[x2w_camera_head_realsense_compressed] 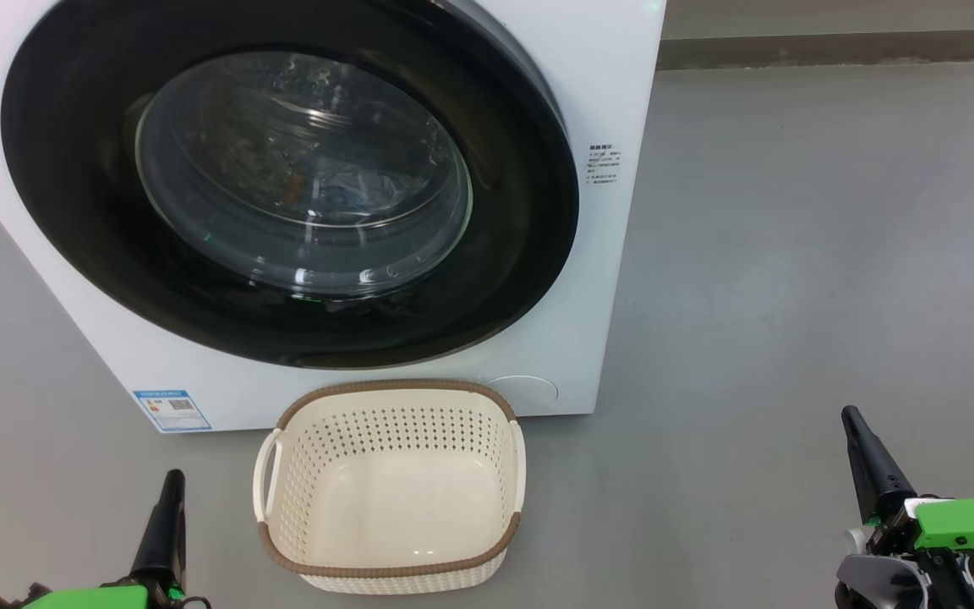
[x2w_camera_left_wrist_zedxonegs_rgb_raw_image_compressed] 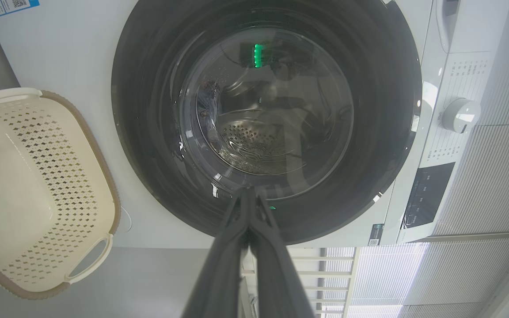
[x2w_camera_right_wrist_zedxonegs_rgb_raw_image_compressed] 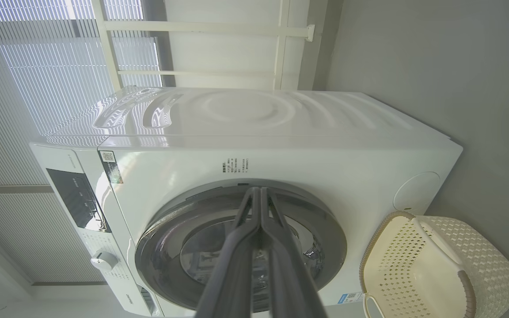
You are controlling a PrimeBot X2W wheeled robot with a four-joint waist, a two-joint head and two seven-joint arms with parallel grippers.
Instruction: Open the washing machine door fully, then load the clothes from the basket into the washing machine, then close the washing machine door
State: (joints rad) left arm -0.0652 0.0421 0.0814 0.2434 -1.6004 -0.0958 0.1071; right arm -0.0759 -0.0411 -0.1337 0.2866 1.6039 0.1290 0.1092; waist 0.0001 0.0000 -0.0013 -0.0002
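The door point(x2w_camera_head_realsense_compressed: 292, 178) sits shut against the washer point(x2w_camera_head_realsense_compressed: 605, 279). Through it we make out blue fabric, which we take for the clothes point(x2w_camera_head_realsense_compressed: 352, 193), lying in the drum point(x2w_camera_left_wrist_zedxonegs_rgb_raw_image_compressed: 245, 134). The basket point(x2w_camera_head_realsense_compressed: 385, 387) stands empty on the floor point(x2w_camera_head_realsense_compressed: 791, 254) just before the washer. Our left tool point(x2w_camera_head_realsense_compressed: 172, 486) and right tool point(x2w_camera_head_realsense_compressed: 855, 423) are both clenched on nothing, low and well apart from the door. We judge that all three steps are done and nothing is left.

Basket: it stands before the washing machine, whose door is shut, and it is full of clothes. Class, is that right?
No: the basket is empty, its bare bottom plain in the head view. It does stand before the washing machine, whose door is shut.
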